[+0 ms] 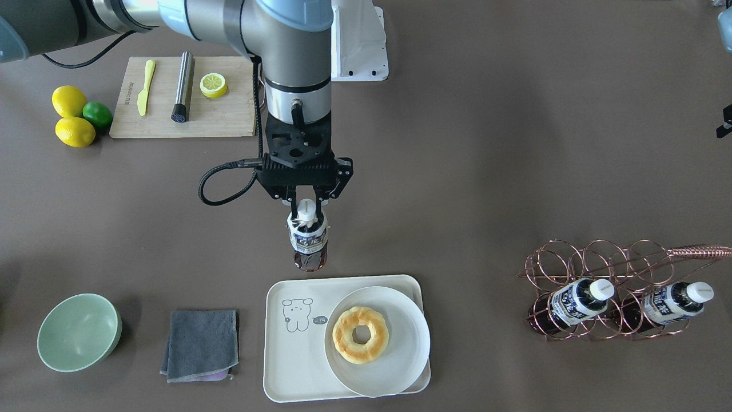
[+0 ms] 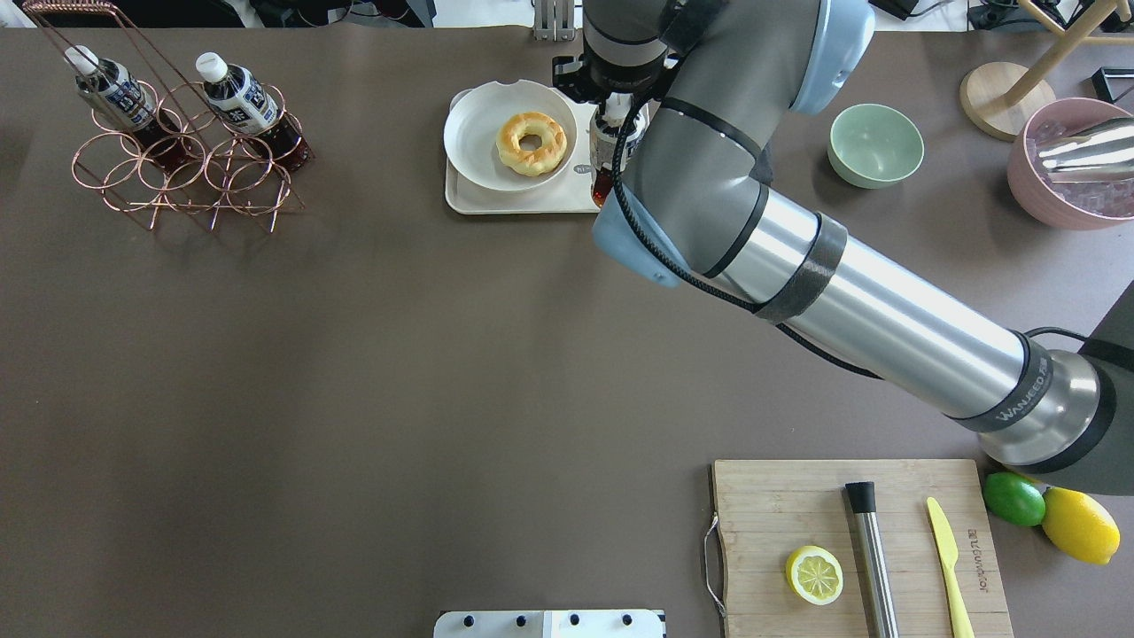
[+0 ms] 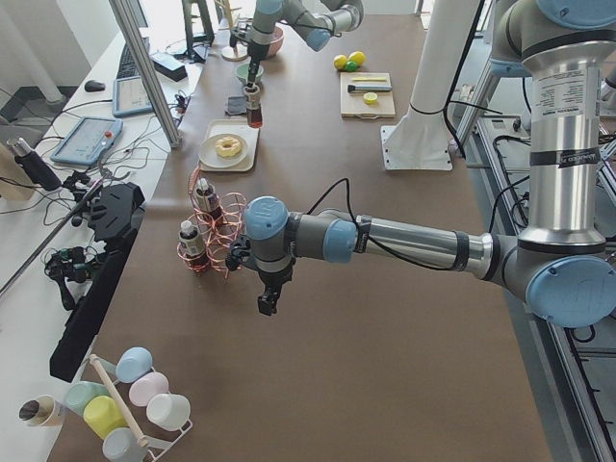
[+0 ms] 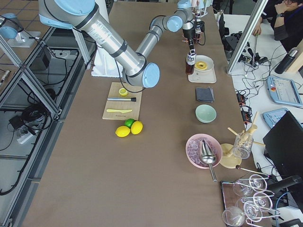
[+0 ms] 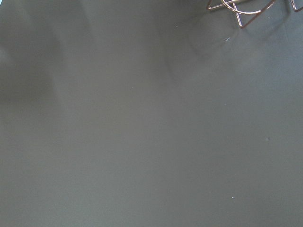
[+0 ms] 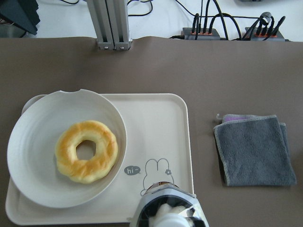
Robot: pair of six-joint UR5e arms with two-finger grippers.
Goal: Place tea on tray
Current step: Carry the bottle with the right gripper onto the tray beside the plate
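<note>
One tea (image 1: pixel 309 239) hangs clamped in right hand (image 1: pixel 307 217).

Upright tea bottle (image 1: pixel 309 237), at cream tray (image 1: pixel 291 366) edge

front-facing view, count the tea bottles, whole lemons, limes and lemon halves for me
tea bottles: 3
whole lemons: 2
limes: 1
lemon halves: 1
total: 7
</note>
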